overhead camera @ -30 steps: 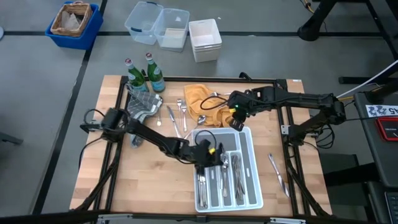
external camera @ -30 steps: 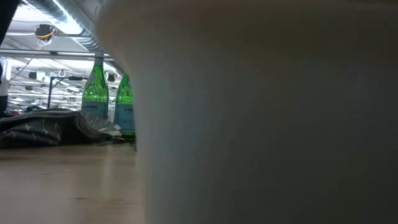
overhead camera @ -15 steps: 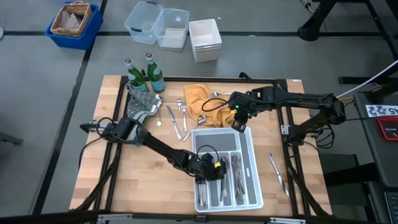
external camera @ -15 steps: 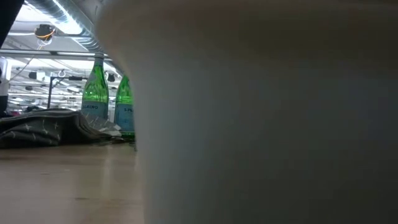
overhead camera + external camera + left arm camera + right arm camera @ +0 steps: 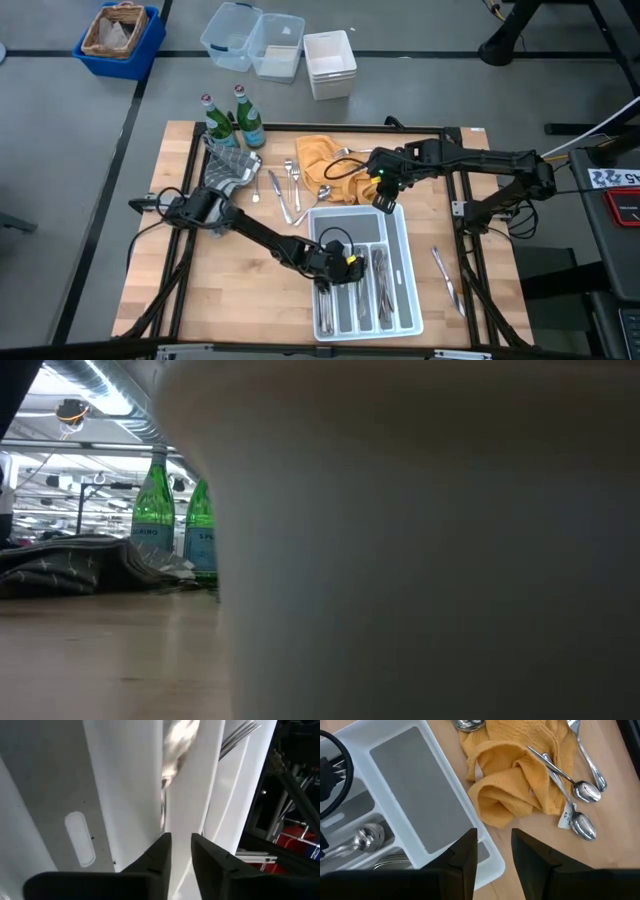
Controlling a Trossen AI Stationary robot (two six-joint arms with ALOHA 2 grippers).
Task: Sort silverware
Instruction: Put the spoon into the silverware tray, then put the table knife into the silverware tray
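The white tray (image 5: pixel 409 262) lies near the table's front, with silverware (image 5: pixel 377 285) in its long compartments. My left gripper (image 5: pixel 346 266) hangs low over the tray's left compartments, fingers a little apart. A shiny spoon (image 5: pixel 172 755) lies in the compartment just beyond its fingertips (image 5: pixel 164 842); whether it touches them I cannot tell. Forks (image 5: pixel 239 732) lie one compartment over. My right gripper (image 5: pixel 495 851) stands open above the tray's far end (image 5: pixel 415 790), beside the yellow cloth (image 5: pixel 512 775). Loose pieces (image 5: pixel 287 190) lie on the wood.
Two spoons (image 5: pixel 584 792) lie across the yellow cloth (image 5: pixel 320 160). A knife (image 5: pixel 446 278) lies right of the tray. Two green bottles (image 5: pixel 228 120) and a grey cloth (image 5: pixel 230 168) sit at the far left. The tray's wall (image 5: pixel 420 560) blocks most of the low view.
My left gripper has gone toward the table's near edge and down, from the tray's far-left part to low over its left compartments, and the arm behind it has stretched out lower. My right gripper has kept still.
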